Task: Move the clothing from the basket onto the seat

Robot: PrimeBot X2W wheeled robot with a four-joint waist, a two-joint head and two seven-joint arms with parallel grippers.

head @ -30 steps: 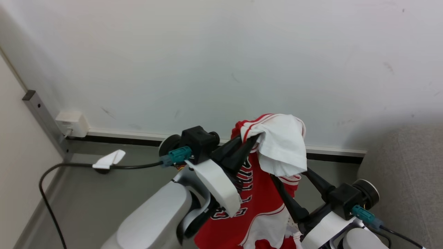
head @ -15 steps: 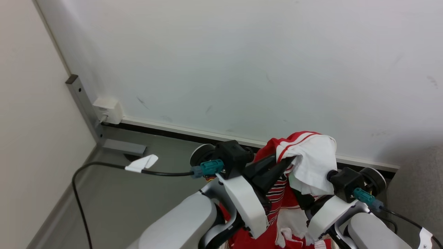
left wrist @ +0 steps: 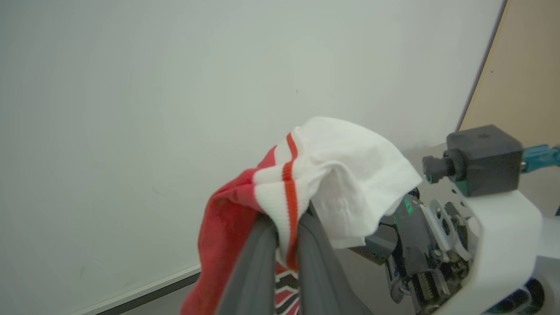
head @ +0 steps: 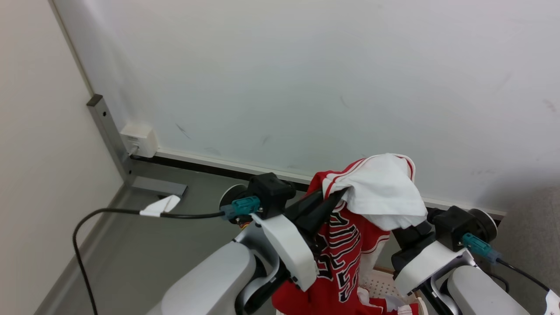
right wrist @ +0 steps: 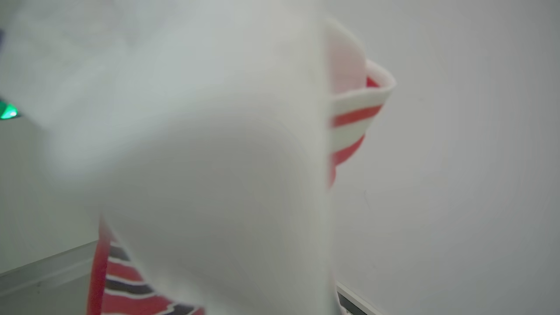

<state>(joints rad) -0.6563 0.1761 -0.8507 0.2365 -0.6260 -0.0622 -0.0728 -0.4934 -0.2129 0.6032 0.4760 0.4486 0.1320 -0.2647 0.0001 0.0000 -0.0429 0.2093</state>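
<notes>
The clothing (head: 376, 192), a red jersey with a white panel and black-and-white lettering, hangs in the air in front of the wall. My left gripper (head: 337, 195) is shut on its striped trim, and the left wrist view shows both fingers (left wrist: 256, 258) pinching the red-and-white band of the clothing (left wrist: 350, 175). My right gripper (head: 411, 229) reaches up under the white fold, so its fingertips are buried in the cloth. Blurred white clothing (right wrist: 210, 175) hangs right against the right wrist camera. A bit of the cream perforated basket (head: 385, 284) shows below. The grey seat (head: 536, 218) is at the right edge.
A white wall stands close ahead, meeting a beige wall at the left corner. A metal post (head: 105, 127) and a socket box (head: 139, 139) are in that corner. A black cable with a white tag (head: 155, 206) runs over the grey floor (head: 131, 253).
The head camera has shifted. My right gripper went from wide open around the lower jersey to shut, up under the white fold. The left gripper has kept its hold.
</notes>
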